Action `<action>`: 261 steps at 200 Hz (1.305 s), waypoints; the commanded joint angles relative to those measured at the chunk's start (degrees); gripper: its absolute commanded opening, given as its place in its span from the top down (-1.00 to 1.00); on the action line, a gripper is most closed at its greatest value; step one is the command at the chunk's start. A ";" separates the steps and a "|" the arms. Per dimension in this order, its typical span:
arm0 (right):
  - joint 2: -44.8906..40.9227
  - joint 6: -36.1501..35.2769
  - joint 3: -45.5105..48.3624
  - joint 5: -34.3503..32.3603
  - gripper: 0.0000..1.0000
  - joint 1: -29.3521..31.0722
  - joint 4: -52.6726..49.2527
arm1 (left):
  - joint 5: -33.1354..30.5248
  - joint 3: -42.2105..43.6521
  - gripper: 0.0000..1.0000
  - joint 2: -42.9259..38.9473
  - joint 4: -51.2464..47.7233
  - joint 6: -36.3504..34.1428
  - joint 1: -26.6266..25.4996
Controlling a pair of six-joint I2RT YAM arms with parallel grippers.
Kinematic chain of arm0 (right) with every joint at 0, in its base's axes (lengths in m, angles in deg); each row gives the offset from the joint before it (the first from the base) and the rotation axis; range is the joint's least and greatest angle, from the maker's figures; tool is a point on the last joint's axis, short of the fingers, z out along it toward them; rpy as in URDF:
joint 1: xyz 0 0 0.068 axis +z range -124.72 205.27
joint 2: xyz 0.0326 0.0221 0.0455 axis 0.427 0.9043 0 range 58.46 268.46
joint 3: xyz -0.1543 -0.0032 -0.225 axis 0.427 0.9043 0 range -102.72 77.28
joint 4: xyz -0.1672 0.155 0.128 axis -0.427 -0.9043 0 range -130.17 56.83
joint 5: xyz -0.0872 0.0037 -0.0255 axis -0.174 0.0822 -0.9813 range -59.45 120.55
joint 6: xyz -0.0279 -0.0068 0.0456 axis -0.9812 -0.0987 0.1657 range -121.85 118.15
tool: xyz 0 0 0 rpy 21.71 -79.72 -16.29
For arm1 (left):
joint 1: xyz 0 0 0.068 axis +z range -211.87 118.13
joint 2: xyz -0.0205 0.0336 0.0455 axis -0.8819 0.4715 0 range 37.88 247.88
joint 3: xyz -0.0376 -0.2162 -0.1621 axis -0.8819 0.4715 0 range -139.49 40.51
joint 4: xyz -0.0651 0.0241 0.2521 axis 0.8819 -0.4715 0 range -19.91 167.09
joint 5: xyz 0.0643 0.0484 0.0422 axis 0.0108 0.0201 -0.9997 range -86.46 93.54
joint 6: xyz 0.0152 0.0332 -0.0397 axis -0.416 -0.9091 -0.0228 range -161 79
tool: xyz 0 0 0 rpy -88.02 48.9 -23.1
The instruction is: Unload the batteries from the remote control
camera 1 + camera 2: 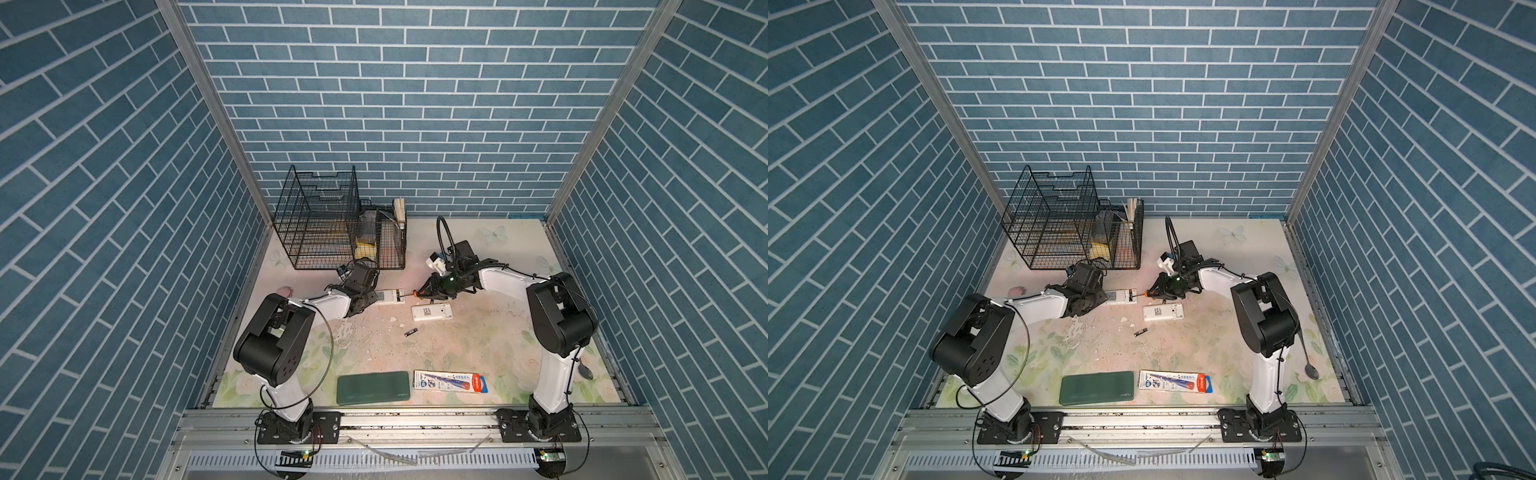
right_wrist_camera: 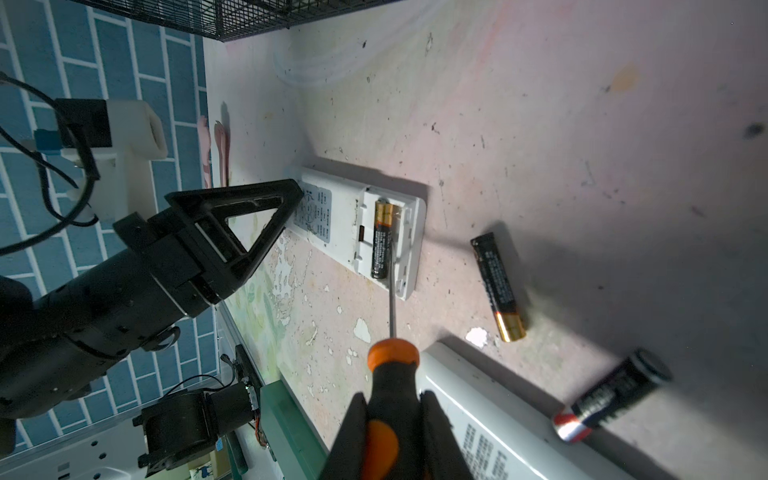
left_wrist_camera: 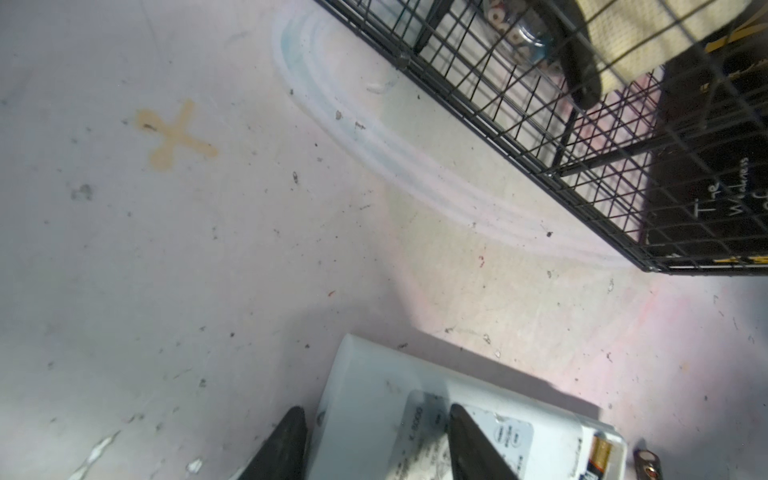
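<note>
The white remote control (image 1: 390,297) (image 2: 332,216) lies back up with its compartment open. One black, gold-ended battery (image 2: 381,239) (image 3: 598,455) sits in that compartment. My right gripper (image 2: 392,395) (image 1: 424,292) is shut on the orange-and-black screwdriver (image 2: 390,365), and the shaft tip lies against that battery. Two loose batteries (image 2: 496,286) (image 2: 611,395) lie beside the remote, and another (image 1: 411,332) (image 1: 1140,332) lies further forward. My left gripper (image 3: 374,409) (image 1: 371,297) has its jaws apart: one finger is off the remote's end and the other rests on its label.
A second white remote (image 1: 432,312) lies just in front of the right gripper. A black wire cage (image 1: 324,224) stands at the back left. A green case (image 1: 372,387) and a pen packet (image 1: 451,381) lie near the front edge. A spoon (image 1: 1310,365) lies at the right.
</note>
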 commanded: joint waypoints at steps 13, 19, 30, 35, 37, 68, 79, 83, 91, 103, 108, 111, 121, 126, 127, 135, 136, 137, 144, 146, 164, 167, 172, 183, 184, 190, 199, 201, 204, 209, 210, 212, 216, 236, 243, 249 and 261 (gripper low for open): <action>-1.63 1.23 4.03 0.70 1.00 2.35 2.40 | 8.09 3.09 -0.11 5.38 -6.62 0.48 -2.22; -1.82 0.34 4.17 -0.09 1.00 2.36 1.22 | 8.06 2.91 -0.10 5.56 -6.85 0.26 -2.22; -2.17 -1.48 4.52 -1.84 1.00 2.37 -0.89 | 8.06 2.63 -0.11 5.99 -7.02 -0.16 -2.22; -2.28 -2.31 4.65 -2.61 1.00 2.36 -1.93 | 8.04 2.56 -0.11 6.12 -7.02 -0.20 -2.22; -2.32 -2.68 4.57 -2.89 1.00 2.36 -2.31 | 8.04 2.54 -0.11 6.18 -7.02 -0.23 -2.22; -1.56 -6.60 3.69 -4.93 1.00 2.36 -6.37 | 7.76 2.49 -0.11 6.57 -7.29 -0.57 -2.22; -0.93 -7.25 3.51 -4.89 1.00 2.27 -6.72 | 7.56 2.54 -0.11 6.57 -7.45 -0.58 -2.22; -0.81 -7.42 3.56 -4.95 1.00 2.23 -6.58 | 7.54 2.54 -0.11 6.61 -7.54 -0.62 -2.22; -0.49 -7.62 3.80 -5.22 1.00 2.17 -6.11 | 7.46 2.62 -0.11 6.66 -7.47 -0.59 -2.22; 0.03 -7.81 4.14 -5.65 1.00 2.07 -5.68 | 7.36 2.80 -0.11 6.82 -7.57 -0.63 -2.22; 0.17 -7.92 4.07 -5.95 1.00 2.03 -5.81 | 7.36 2.80 -0.11 6.88 -7.55 -0.56 -2.28; 0.25 -8.10 4.08 -6.16 1.00 2.01 -5.95 | 7.36 2.80 -0.10 6.91 -7.55 -0.58 -2.22; 0.20 -8.70 3.96 -6.80 1.00 2.01 -6.43 | 7.36 2.80 -0.11 7.08 -7.47 -0.56 -2.22; 0.11 -9.08 3.87 -7.27 1.00 2.01 -6.83 | 7.36 2.80 -0.11 7.16 -7.47 -0.61 -2.23; 0.10 -9.19 3.84 -7.39 1.00 1.97 -6.95 | 7.36 2.80 -0.11 7.17 -7.46 -0.63 -2.23; 0.01 -10.05 3.53 -8.63 1.00 1.97 -8.25 | 7.43 2.74 -0.11 7.44 -7.40 -0.56 -2.25; 0.00 -10.20 3.54 -8.78 1.00 1.99 -8.41 | 7.44 2.72 -0.11 7.45 -7.39 -0.56 -2.23; 0.00 -10.37 3.50 -8.90 1.00 2.00 -8.66 | 7.44 2.72 -0.11 7.50 -7.42 -0.56 -2.22; -0.08 -11.23 3.38 -9.92 1.00 1.93 -9.75 | 7.53 2.63 -0.11 7.69 -7.37 -0.60 -2.22; -0.15 -11.39 3.42 -10.23 1.00 1.86 -9.98 | 7.54 2.58 -0.11 7.71 -7.37 -0.65 -2.22; -0.52 -12.03 4.08 -10.95 1.00 1.22 -10.69 | 7.54 2.45 -0.11 8.08 -7.37 -0.73 -2.24; -0.60 -12.03 4.26 -10.75 1.00 1.08 -10.63 | 7.54 2.45 -0.11 8.07 -7.41 -0.73 -2.26; -0.69 -12.04 4.55 -10.69 1.00 1.04 -10.60 | 7.54 2.50 -0.11 8.07 -7.37 -0.71 -2.22; -0.70 -11.95 4.93 -10.86 1.00 0.91 -10.56 | 7.54 2.61 -0.11 8.07 -7.29 -0.72 -2.22; -0.66 -11.95 4.99 -10.86 1.00 0.89 -10.57 | 7.54 2.62 -0.11 8.03 -7.29 -0.73 -2.22; -0.61 -11.88 5.09 -10.80 1.00 0.87 -10.30 | 7.54 2.67 -0.11 8.07 -7.20 -0.68 -2.22; -0.61 -11.32 5.46 -10.46 1.00 0.67 -9.63 | 7.54 2.67 -0.11 8.16 -7.20 -0.64 -2.24; -0.61 -11.17 5.52 -10.45 1.00 0.67 -9.58 | 7.54 2.64 -0.11 8.16 -7.20 -0.71 -2.22; -0.54 -11.03 5.52 -10.24 1.00 0.65 -9.41 | 7.54 2.63 -0.11 8.22 -7.20 -0.65 -2.26; -0.46 -10.77 5.51 -9.91 1.00 0.52 -9.28 | 7.46 2.63 -0.10 8.20 -7.20 -0.72 -2.24; -0.45 -10.74 5.54 -9.82 1.00 0.48 -9.27 | 7.45 2.63 -0.11 8.22 -7.20 -0.73 -2.23; -0.44 -10.59 5.54 -9.68 1.00 0.40 -9.18 | 7.45 2.63 -0.11 8.24 -7.26 -0.66 -2.22; -0.50 -10.39 5.63 -9.35 1.00 0.35 -9.07 | 7.37 2.67 -0.11 8.17 -7.28 -0.72 -2.24; -1.19 -9.67 5.92 -8.90 1.00 0.08 -9.60 | 7.19 2.71 -0.11 8.16 -7.55 -0.77 -2.22; -1.64 -9.66 5.66 -8.77 1.00 -0.01 -10.45 | 7.18 2.74 -0.11 8.16 -7.55 -0.75 -2.22; -2.26 -9.65 5.63 -8.75 1.00 0.00 -10.90 | 7.18 2.80 -0.11 8.16 -7.55 -0.79 -2.22; -3.76 -9.35 5.66 -9.03 1.00 -0.01 -11.78 | 7.10 2.89 -0.10 8.07 -7.51 -0.80 -2.22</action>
